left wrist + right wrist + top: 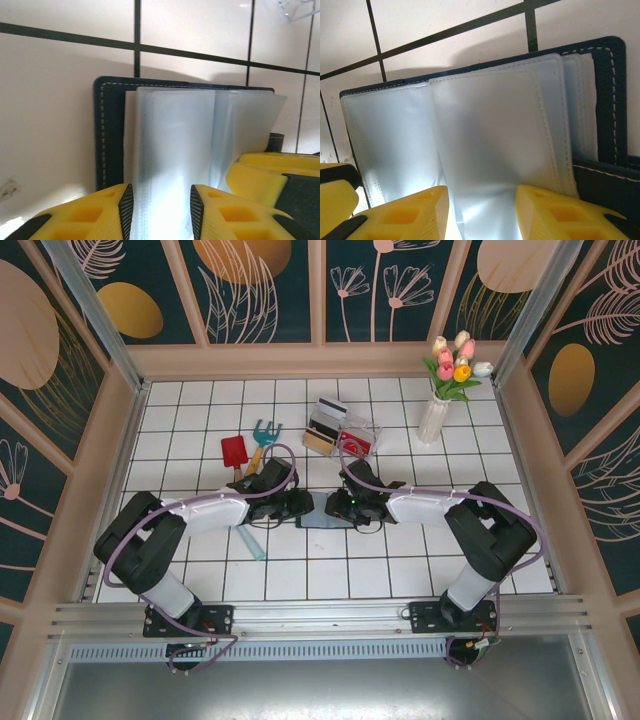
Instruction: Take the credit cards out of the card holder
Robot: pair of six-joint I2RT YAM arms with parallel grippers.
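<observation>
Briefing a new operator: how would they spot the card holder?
On the white tiled table, look centre, nearer than the clear plastic box. The dark navy stitched card holder lies open there. It alone has frosted plastic sleeves fanned out.

Black-and-white arms [200, 517], lilac cables [210, 500], yellow tool fingers [100, 210] with black inner pads.

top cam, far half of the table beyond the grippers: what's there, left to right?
red trowel → blue hand rake → clear plastic box → vase of tulips
</observation>
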